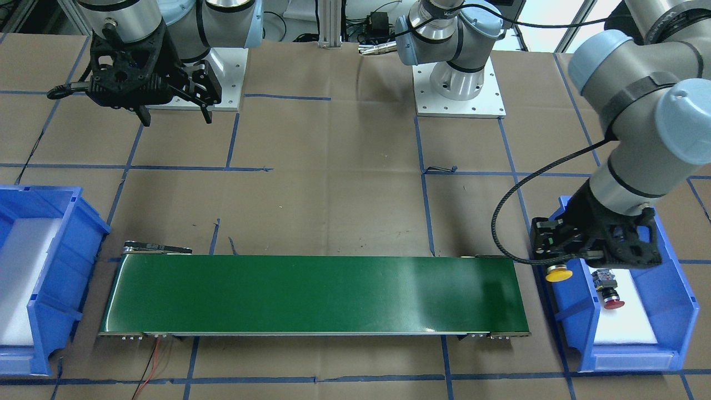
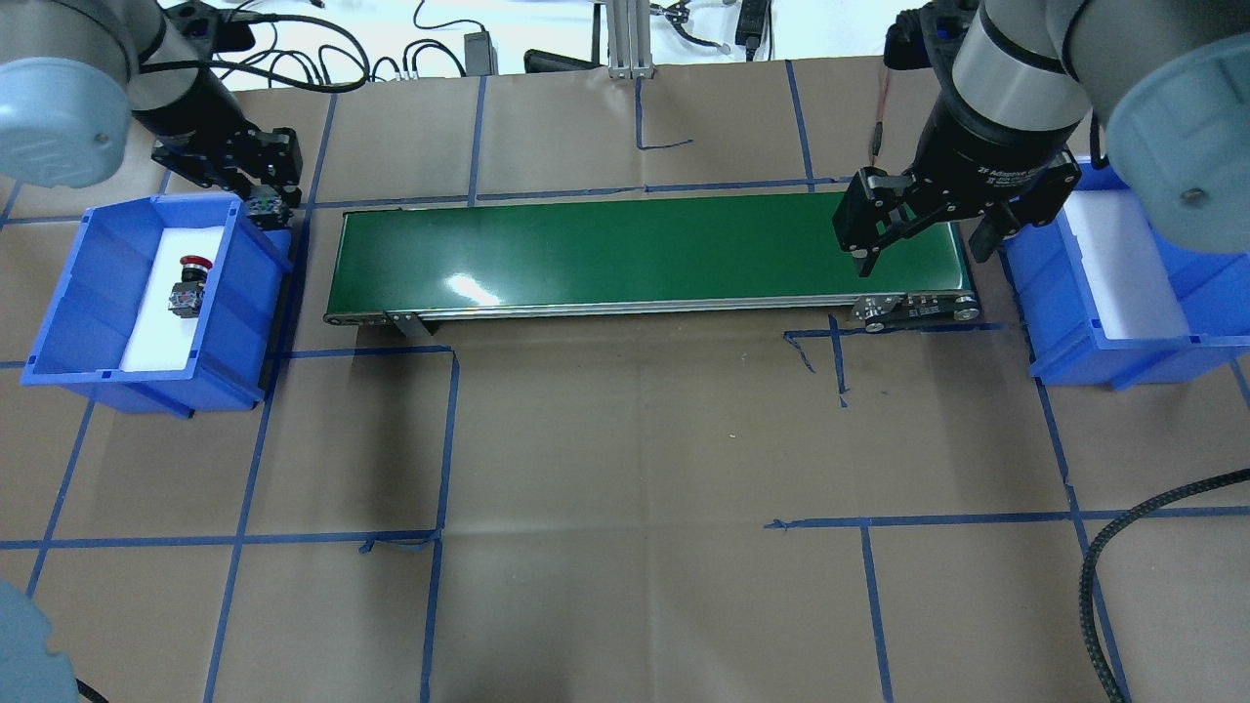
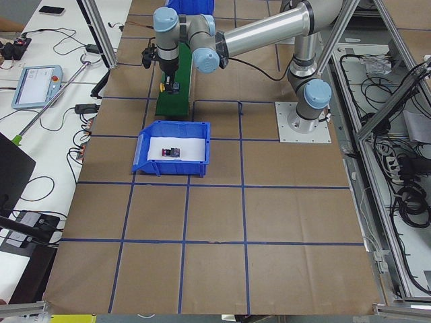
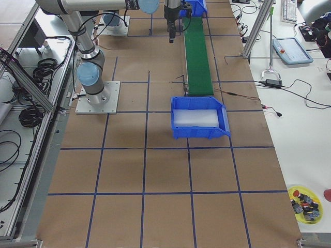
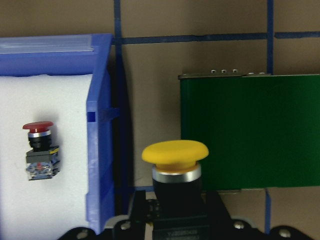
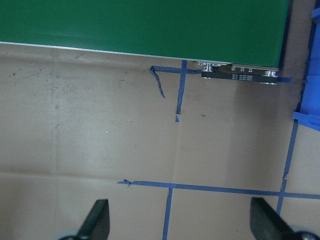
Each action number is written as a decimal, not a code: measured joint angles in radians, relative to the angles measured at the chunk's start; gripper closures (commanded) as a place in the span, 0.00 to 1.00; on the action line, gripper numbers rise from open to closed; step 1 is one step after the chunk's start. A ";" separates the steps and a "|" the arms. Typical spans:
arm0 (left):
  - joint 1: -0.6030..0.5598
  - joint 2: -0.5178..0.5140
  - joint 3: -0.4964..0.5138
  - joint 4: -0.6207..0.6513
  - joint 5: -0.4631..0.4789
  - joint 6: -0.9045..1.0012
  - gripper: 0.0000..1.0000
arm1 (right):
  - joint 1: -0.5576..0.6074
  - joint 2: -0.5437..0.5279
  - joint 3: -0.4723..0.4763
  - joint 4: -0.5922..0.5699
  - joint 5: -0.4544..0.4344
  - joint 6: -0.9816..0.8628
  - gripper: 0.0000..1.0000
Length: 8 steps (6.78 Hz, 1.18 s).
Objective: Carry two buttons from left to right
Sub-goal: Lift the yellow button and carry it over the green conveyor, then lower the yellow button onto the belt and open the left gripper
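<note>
My left gripper [image 1: 562, 262] is shut on the yellow-capped button [image 1: 558, 273], holding it by its black body. In the left wrist view the yellow button [image 5: 175, 152] hangs over the gap between the left blue bin's wall [image 5: 100, 150] and the end of the green conveyor belt [image 5: 250, 130]. The red-capped button [image 1: 609, 289] lies on its side on the white pad inside that bin [image 2: 78, 293]; the overhead view also shows this red button [image 2: 187, 283]. My right gripper [image 2: 920, 256] hovers open and empty over the table beside the belt's other end.
The green belt [image 2: 645, 254] spans between the two bins. The right blue bin [image 2: 1074, 332] has a white pad with nothing visible on it. Brown paper with blue tape lines covers the table. A black cable [image 2: 1123, 547] loops at the near right.
</note>
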<state>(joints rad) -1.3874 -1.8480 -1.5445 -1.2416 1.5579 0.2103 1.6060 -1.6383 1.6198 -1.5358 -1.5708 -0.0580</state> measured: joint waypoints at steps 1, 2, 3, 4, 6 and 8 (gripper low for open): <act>-0.057 -0.019 -0.015 0.032 0.010 -0.069 0.91 | 0.000 0.000 0.000 0.000 0.000 0.001 0.00; -0.102 -0.048 -0.024 0.072 0.021 -0.124 0.89 | 0.000 0.000 0.000 0.000 0.000 0.001 0.00; -0.140 -0.091 -0.035 0.138 0.026 -0.155 0.89 | 0.000 0.000 0.000 -0.001 0.000 0.001 0.00; -0.164 -0.134 -0.049 0.210 0.028 -0.168 0.89 | 0.000 0.000 0.000 0.000 0.000 0.001 0.00; -0.177 -0.160 -0.096 0.275 0.028 -0.172 0.89 | 0.000 0.000 0.000 -0.001 0.000 0.001 0.00; -0.179 -0.168 -0.118 0.284 0.027 -0.171 0.06 | 0.000 0.000 0.000 -0.001 0.000 0.001 0.00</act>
<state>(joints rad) -1.5660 -2.0157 -1.6625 -0.9574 1.5848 0.0393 1.6061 -1.6383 1.6199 -1.5371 -1.5708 -0.0567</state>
